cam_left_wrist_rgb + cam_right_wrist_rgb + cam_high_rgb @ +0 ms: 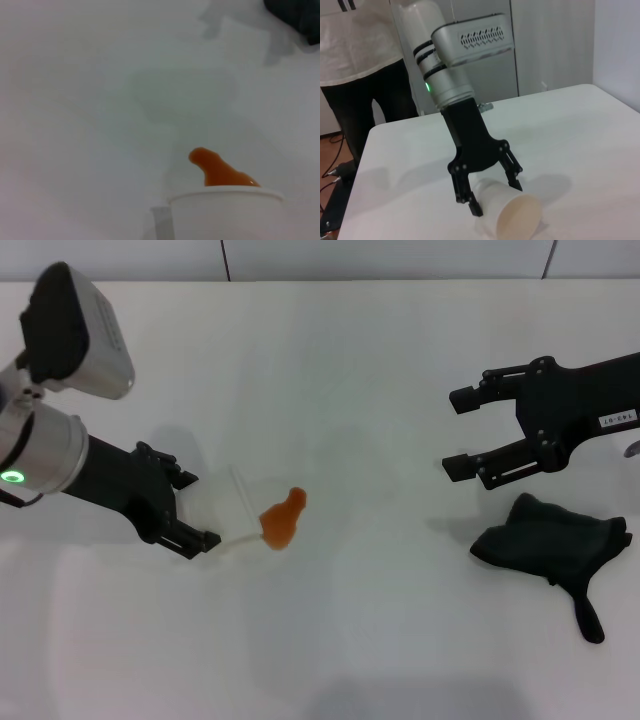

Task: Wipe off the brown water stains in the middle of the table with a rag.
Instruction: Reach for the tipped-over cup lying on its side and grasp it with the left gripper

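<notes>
A broad white table (380, 370) is seen, smooth and plain. Near its middle a small glossy orange-brown stain (283, 519) is spread directly on the surface. Just beside the stain, on the robot's left, a white paper cup (238, 508) is laid on its side, its mouth turned toward the stain. Well apart, toward the right edge, a black rag (553, 544) is heaped, with a narrow strip trailing from it.
</notes>
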